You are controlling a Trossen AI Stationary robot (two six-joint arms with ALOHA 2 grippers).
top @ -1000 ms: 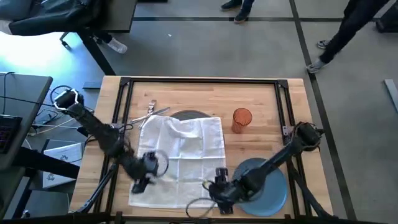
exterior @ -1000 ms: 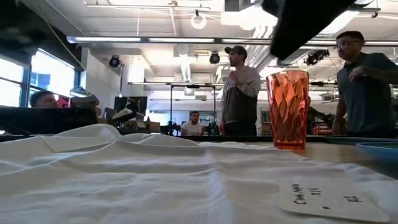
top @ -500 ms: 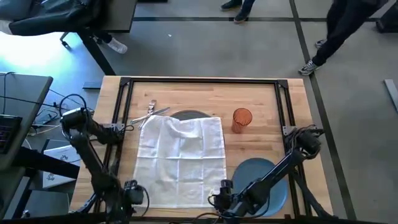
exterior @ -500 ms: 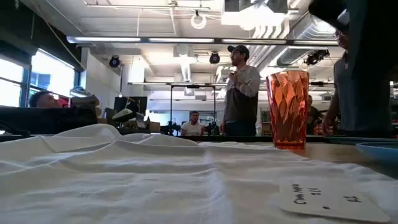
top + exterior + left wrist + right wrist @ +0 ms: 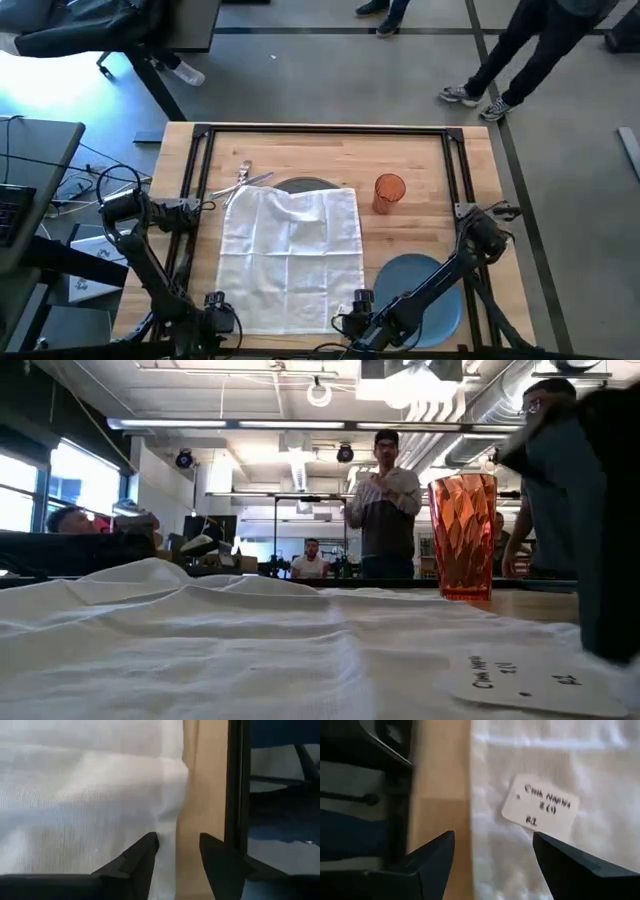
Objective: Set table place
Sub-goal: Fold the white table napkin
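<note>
A white cloth [image 5: 292, 255] lies spread flat on the table [image 5: 420, 150] and covers most of the round dark grey placemat [image 5: 300, 184], whose far rim shows. My left gripper [image 5: 215, 308] stands open at the cloth's near left corner; in its wrist view its gripper [image 5: 178, 847] straddles the cloth's edge [image 5: 170, 805]. My right gripper [image 5: 352, 312] stands open at the near right corner, and in its wrist view the gripper [image 5: 492, 842] is over the cloth's edge, beside a paper tag [image 5: 540, 805].
An orange cup [image 5: 388, 190] stands right of the placemat. Cutlery [image 5: 245, 181] lies at the cloth's far left corner. A blue plate [image 5: 440, 315] lies near right, under my right arm. A black frame edges the table. People stand beyond the far edge.
My left gripper has gone from the cloth's left edge toward the table's near edge, to the cloth's near left corner. My right gripper has also moved a little toward the near edge. The cloth lies as before.
</note>
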